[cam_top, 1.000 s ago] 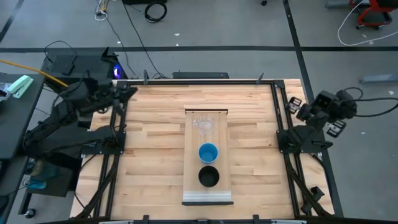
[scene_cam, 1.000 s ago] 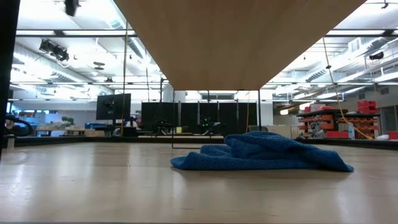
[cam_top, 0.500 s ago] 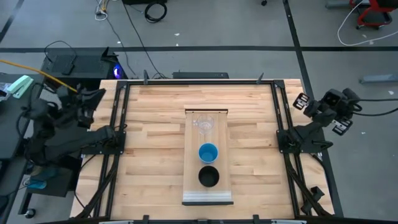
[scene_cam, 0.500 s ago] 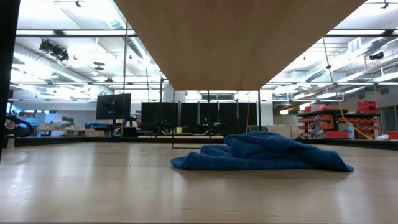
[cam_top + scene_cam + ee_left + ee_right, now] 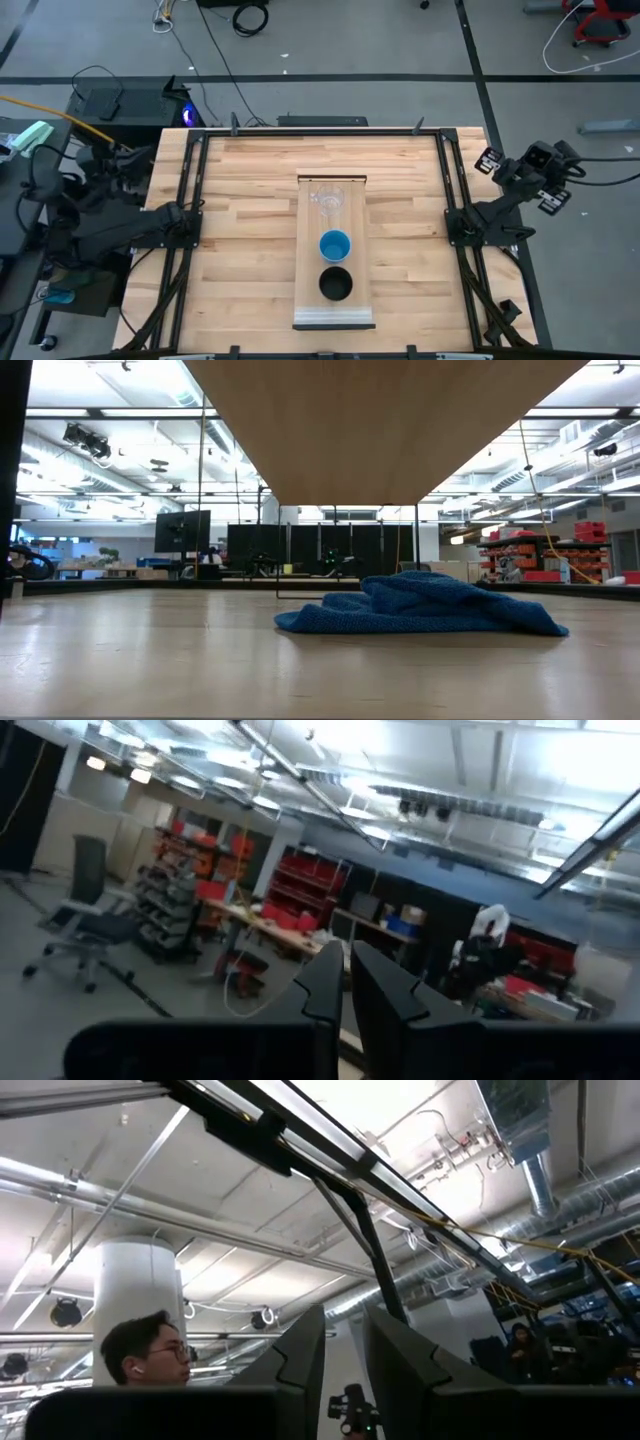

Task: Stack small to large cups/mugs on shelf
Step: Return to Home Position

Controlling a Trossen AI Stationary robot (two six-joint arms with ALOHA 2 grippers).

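The shelf (image 5: pixel 311 262) lies along the middle of the tabletop (image 5: pixel 240 230), with bare wood on both long sides. On it three cups stand apart in a row: the black cup (image 5: pixel 336 285) nearest the metal strip (image 5: pixel 334 321), then the blue cup (image 5: pixel 335 244), then the clear cup (image 5: pixel 327 199). The left gripper (image 5: pixel 346 958) and the right gripper (image 5: pixel 345 1322) are well apart from the shelf, beyond the table's sides, with fingers almost together on nothing.
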